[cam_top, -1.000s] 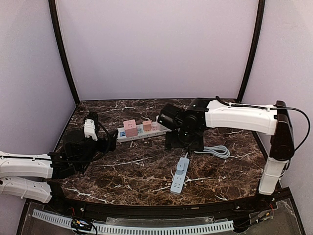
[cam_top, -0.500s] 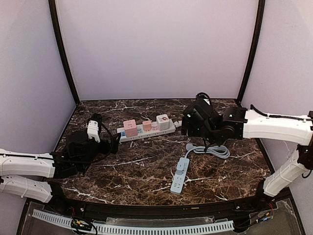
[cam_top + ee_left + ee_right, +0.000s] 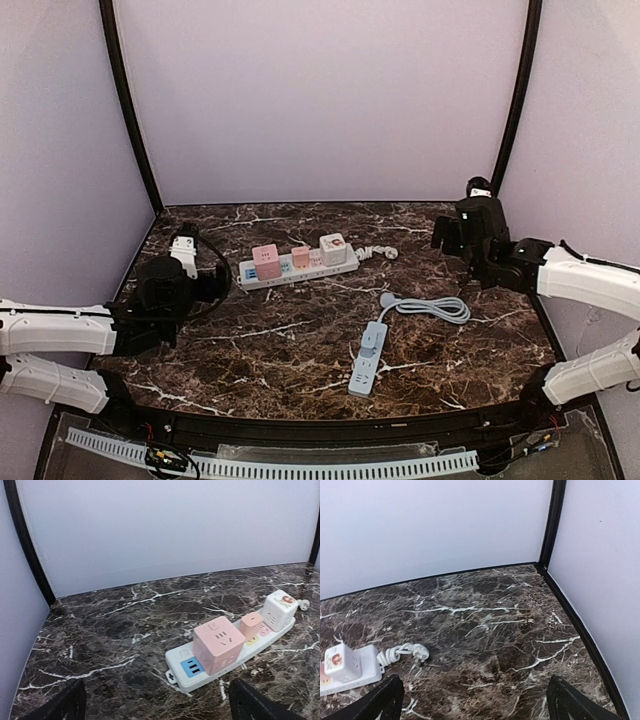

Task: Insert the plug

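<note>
On my side of the link, the left claw [image 3: 157,707] has eased back from the near end of the white power strip [image 3: 298,268]. Its fingers [image 3: 65,705] sit wide apart at the frame's bottom corners, holding nothing. Along the strip stand a large pink cube [image 3: 266,261] and a small pink cube [image 3: 300,256]. The white cube plug [image 3: 333,247] is at the strip's right end and looks upright and seated. A second ago the right arm was hunched over that very spot, so I judge the insertion done and both arms retreating. Just right of the plug a short bundled cord [image 3: 378,253] trails onto the table [image 3: 250,350]. Nearer me, a grey strip [image 3: 367,362] lies apart with its coiled cable [image 3: 435,308], clear of both arms and blocking nothing. The right claw [image 3: 475,702] has swung off to the back right corner. It is also spread wide and empty, well apart from the plug.
</note>
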`<control>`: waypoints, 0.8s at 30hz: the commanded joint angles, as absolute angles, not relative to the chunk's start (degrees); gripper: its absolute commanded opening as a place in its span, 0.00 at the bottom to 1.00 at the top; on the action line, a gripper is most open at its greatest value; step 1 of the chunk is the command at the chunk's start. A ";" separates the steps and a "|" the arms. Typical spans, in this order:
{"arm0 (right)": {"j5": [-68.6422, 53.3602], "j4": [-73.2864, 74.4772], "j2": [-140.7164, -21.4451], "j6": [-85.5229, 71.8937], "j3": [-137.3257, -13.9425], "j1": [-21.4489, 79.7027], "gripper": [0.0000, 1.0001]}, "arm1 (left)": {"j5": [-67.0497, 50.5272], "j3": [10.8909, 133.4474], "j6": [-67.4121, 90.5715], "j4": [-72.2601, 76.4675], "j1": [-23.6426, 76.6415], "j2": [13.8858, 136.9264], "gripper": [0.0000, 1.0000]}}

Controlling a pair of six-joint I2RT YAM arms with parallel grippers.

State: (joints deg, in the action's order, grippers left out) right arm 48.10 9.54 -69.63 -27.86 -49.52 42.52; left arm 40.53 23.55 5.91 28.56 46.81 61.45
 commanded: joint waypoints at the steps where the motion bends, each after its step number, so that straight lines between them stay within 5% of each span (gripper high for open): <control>1: 40.90 -5.70 -65.42 -17.72 -41.60 35.09 0.99 | 47.56 24.75 3.90 26.99 42.57 60.96 0.99; 9: 38.92 -31.37 -56.08 -0.04 -21.43 29.53 0.99 | 52.47 22.72 1.39 24.18 32.12 56.79 0.99; 13: 34.82 -38.87 -53.38 1.38 -14.79 28.08 0.99 | 50.86 16.07 -6.26 38.46 29.95 56.70 0.99; 24: 24.11 -59.37 -65.74 1.21 -6.93 19.36 0.99 | 31.10 9.71 -3.47 48.88 13.20 59.05 0.99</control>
State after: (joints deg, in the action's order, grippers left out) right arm 28.16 -46.33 -61.98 0.97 -9.32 21.65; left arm 39.62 11.11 -5.69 42.39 17.54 55.53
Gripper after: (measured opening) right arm 0.986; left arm 0.987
